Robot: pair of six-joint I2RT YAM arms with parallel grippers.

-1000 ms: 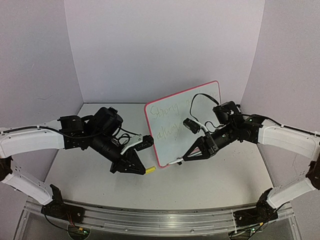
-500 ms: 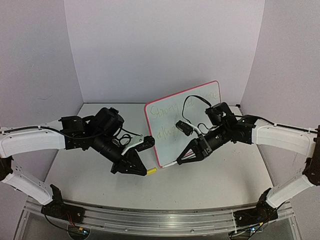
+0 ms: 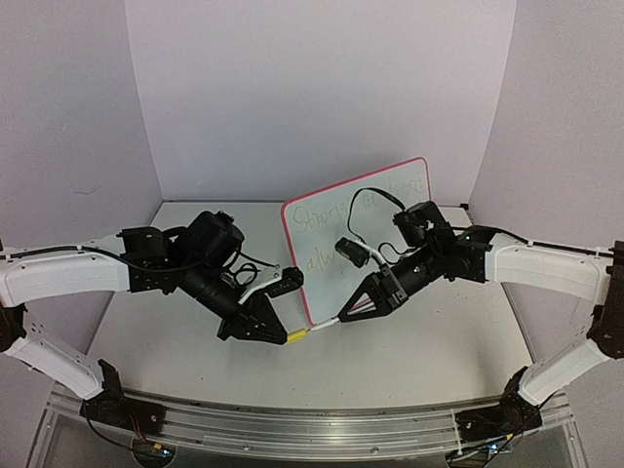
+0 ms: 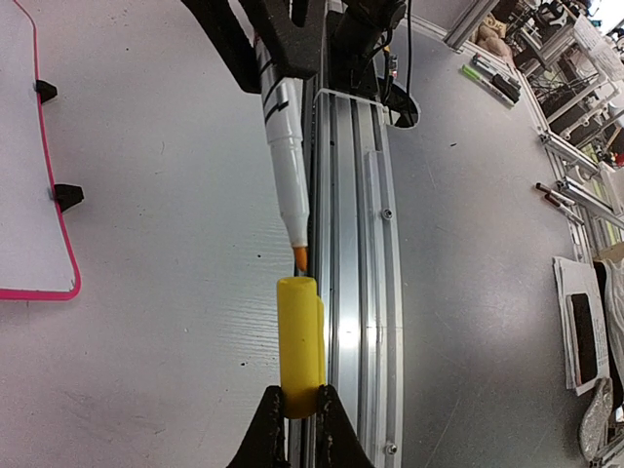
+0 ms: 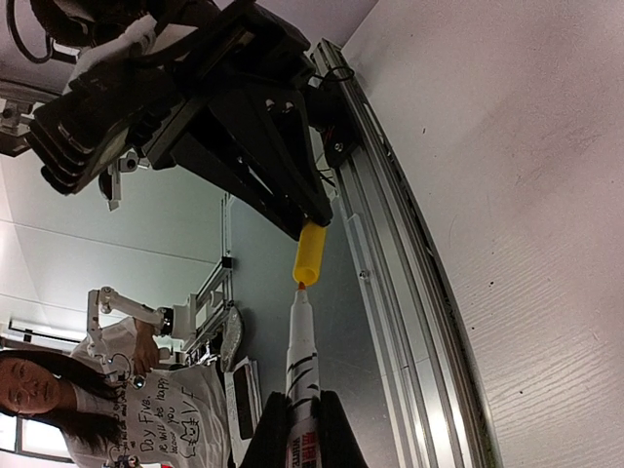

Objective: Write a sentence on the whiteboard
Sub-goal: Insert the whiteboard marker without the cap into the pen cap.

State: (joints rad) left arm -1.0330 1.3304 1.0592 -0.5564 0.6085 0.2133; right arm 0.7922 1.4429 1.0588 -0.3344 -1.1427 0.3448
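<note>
The whiteboard (image 3: 341,210) with a pink-red rim leans tilted at the back centre; its corner and black feet show in the left wrist view (image 4: 29,195). The sentence (image 3: 327,239) is faint yellow-green cursive in two lines on it. My left gripper (image 3: 285,333) (image 4: 299,400) is shut on a yellow marker cap (image 4: 299,336) (image 5: 311,251). My right gripper (image 3: 361,309) (image 5: 300,429) is shut on a white marker (image 5: 302,361) (image 4: 283,146) with an orange tip. The tip points at the cap's open end, just short of it, in front of the board's lower edge.
The aluminium rail (image 3: 312,424) runs along the table's near edge and shows below the cap (image 4: 356,244). Grey walls enclose the table on three sides. Loose markers (image 4: 492,78) and a person (image 5: 58,390) are outside the work cell.
My right gripper has moved left and down with the marker, bringing its tip close to the cap. My left gripper has shifted slightly, holding the cap.
</note>
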